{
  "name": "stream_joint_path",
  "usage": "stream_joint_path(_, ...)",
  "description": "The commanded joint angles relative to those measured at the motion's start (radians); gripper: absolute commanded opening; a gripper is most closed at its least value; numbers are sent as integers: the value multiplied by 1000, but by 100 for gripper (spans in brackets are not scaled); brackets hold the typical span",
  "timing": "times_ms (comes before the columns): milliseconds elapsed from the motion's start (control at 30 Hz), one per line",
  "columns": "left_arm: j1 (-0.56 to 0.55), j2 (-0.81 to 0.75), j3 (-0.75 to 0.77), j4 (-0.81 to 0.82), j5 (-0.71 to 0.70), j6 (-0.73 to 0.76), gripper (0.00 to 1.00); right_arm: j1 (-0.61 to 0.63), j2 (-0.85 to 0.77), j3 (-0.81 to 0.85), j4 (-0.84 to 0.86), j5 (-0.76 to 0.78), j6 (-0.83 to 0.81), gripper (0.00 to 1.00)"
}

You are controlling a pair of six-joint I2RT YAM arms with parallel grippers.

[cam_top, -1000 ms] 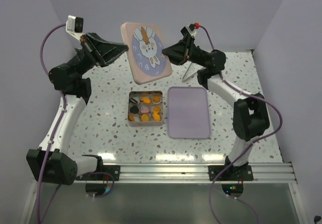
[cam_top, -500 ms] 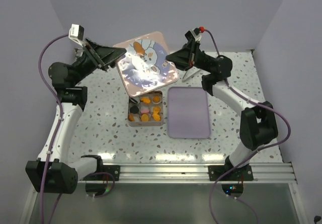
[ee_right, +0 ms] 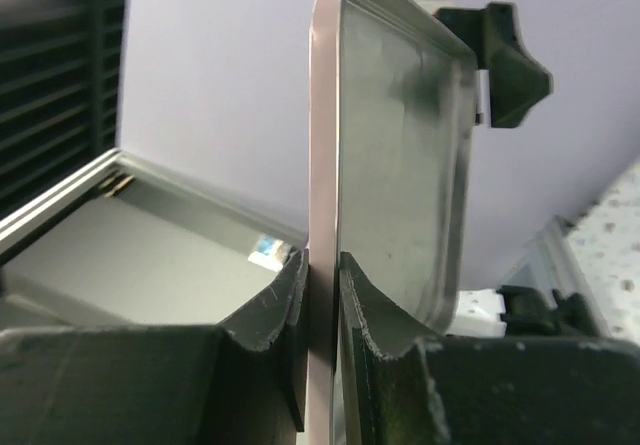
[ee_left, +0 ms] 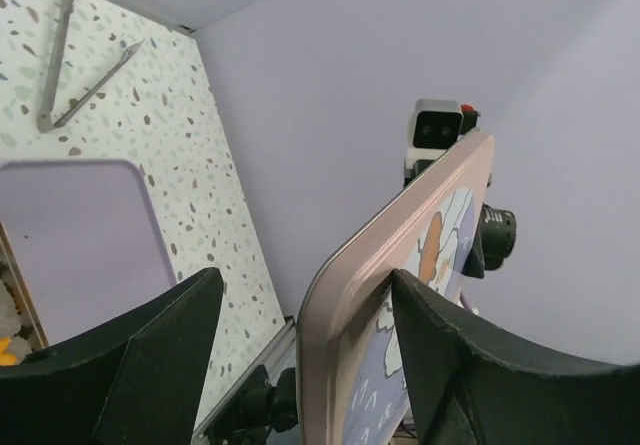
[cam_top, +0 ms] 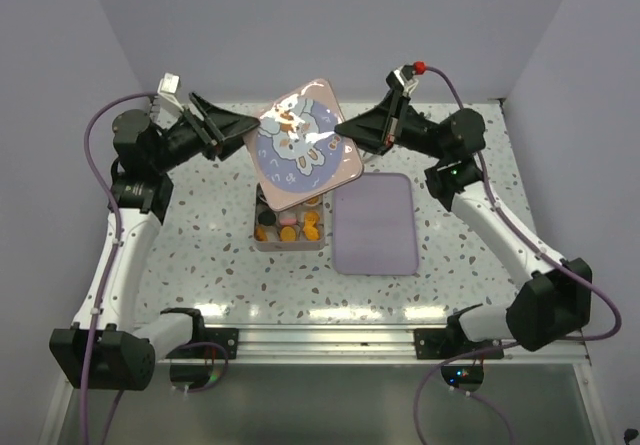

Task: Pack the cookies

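The cookies (cam_top: 288, 225) sit in a little open tin (cam_top: 290, 249) on the table (cam_top: 200, 225), just beside a flat purple tray (cam_top: 375, 223). Up above the tin's far end, the pink bunny lid (cam_top: 300, 150) hangs tilted in the air. My right gripper (cam_top: 345, 128) is squeezed tight on the lid's rim. My left gripper (cam_top: 250, 125) has its fingers spread wide with the lid's other edge between them, not pinching it.

Both our arms are raised high over the surface and bent inward, facing each other. Our right fingers (ee_right: 262, 317) clamp the lid (cam_top: 305, 155) edge; our left fingers (ee_left: 150, 365) stand spread apart.
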Motion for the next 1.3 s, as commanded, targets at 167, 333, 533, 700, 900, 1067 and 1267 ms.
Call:
stream_joint_path(167,22,-33,61,-268,-125,162,85,0,-198,35,-910,315,-502,0)
stream_joint_path(333,22,-39,93,-481,-212,320,88,0,-276,-170,-774,433,-389,0)
stream_joint_path(533,22,-70,15,-618,-361,492,88,3,-280,-381,-508,491,-260,0)
stream_joint_path(700,22,-72,-80,-617,-439,558,88,23,-189,-444,-308,513,-231,0)
stream_joint_path(900,22,-67,-264,-513,-488,534,88,54,-4,-494,-71,536,-184,0)
stream_joint_path(1067,22,-14,-355,-410,-484,531,87,69,159,-501,194,538,-102,0)
stream_joint_path(1267,22,56,-390,-284,-436,531,86,91,266,-478,285,539,-86,0)
